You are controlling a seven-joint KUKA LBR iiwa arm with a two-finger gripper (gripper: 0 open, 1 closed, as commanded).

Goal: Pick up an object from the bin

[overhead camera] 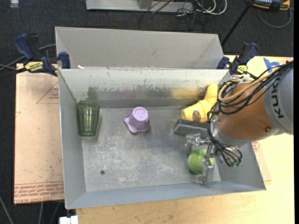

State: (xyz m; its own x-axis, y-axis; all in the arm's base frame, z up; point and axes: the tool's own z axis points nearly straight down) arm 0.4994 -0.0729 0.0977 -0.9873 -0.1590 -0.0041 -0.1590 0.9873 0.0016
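Orange-cased arm (pixel 247 120) reaches in from 3 o'clock, its gripper (pixel 201 164) low over a green ball (pixel 194 161) at 4 o'clock in the bin (pixel 140 190)

That round green ball sits on the floor near the front-right corner, right against the gripper's metalwork, and whether the gripper is spread or pinching the ball, I cannot tell from this angle. Just beside it toward 12 o'clock lies a flat grey piece (pixel 183 126). Beyond that, at 2 o'clock, a yellow thing (pixel 198 110) rests against the back wall, partly behind the arm's cables. Near the middle, toward 11 o'clock, sits a lilac cup (pixel 137 120). Away at 9 o'clock a clear green tumbler (pixel 88 119) stands upright, well apart from everything else
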